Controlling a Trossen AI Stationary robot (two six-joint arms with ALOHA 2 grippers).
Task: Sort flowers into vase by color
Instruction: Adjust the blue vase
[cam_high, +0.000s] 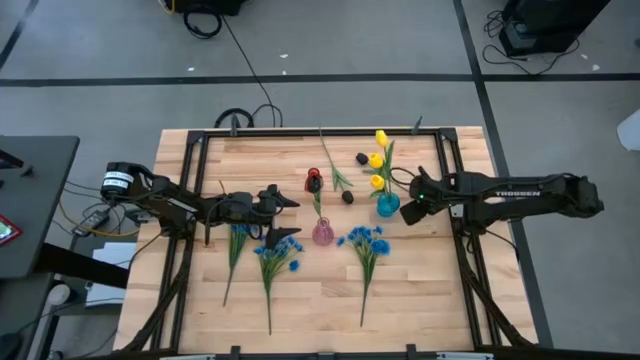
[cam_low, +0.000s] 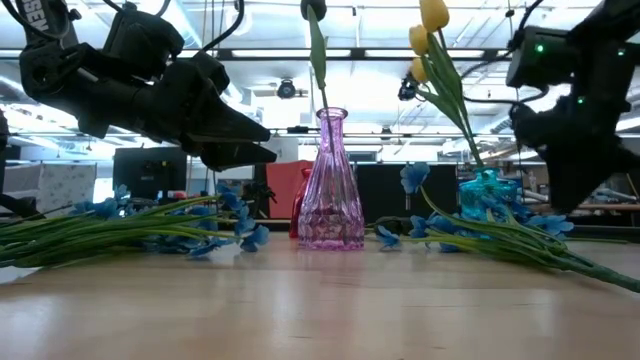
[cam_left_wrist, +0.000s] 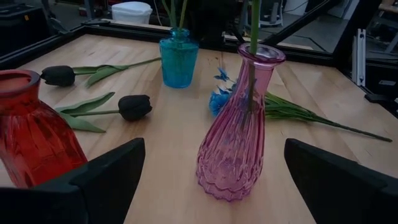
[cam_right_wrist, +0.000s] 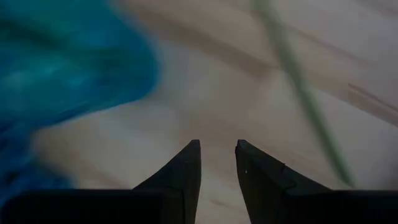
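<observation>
Three yellow tulips stand in the teal vase. A dark tulip's stem stands in the pink vase, its bud high above the rim. The red vase stands behind it. Two dark tulips lie on the table. Three blue bunches lie nearer the front. My right gripper points down just right of the teal vase, with a narrow gap and nothing in it. My left gripper hovers open, left of the red and pink vases.
A black metal frame runs round the wooden table top. The green stem of one lying dark tulip is at the far middle. Bare wood shows along the near edge, in front of the blue bunches.
</observation>
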